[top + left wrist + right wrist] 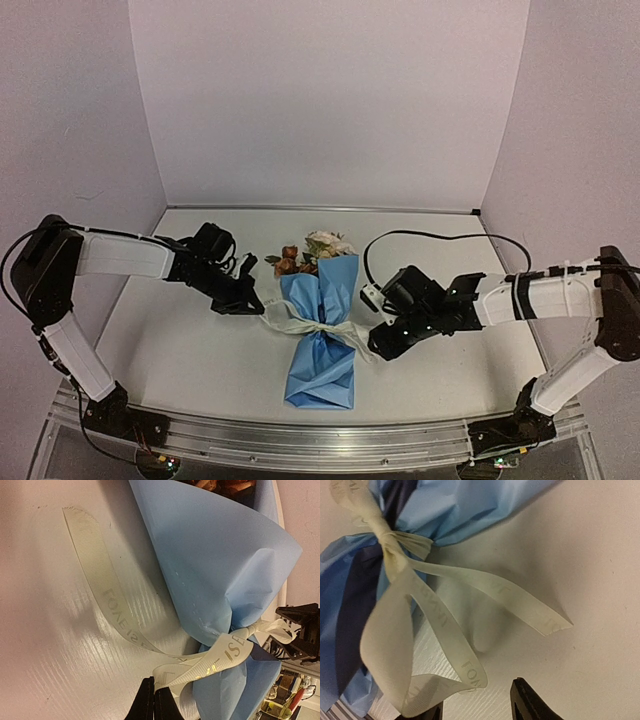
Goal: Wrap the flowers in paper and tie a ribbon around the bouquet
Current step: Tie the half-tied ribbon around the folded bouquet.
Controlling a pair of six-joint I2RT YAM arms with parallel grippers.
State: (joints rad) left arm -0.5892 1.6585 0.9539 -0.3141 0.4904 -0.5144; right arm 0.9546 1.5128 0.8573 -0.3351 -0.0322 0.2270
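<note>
Tying looks all but done: left tool (154,694) pinches the ribbon (107,597), right tool (479,704) gapes empty beside its loop; next, the left should keep hold while the right moves in to the ribbon by the knot.

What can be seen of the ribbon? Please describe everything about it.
The ribbon is cream ribbed fabric with faint lettering, thin and floppy. It is knotted around the pinched middle of the blue paper. On one side, a loop and a flat tail lie on the white table, close to the open right gripper. On the other side, a long tail lies on the table, and the shut left gripper seems to pinch a strand.
</note>
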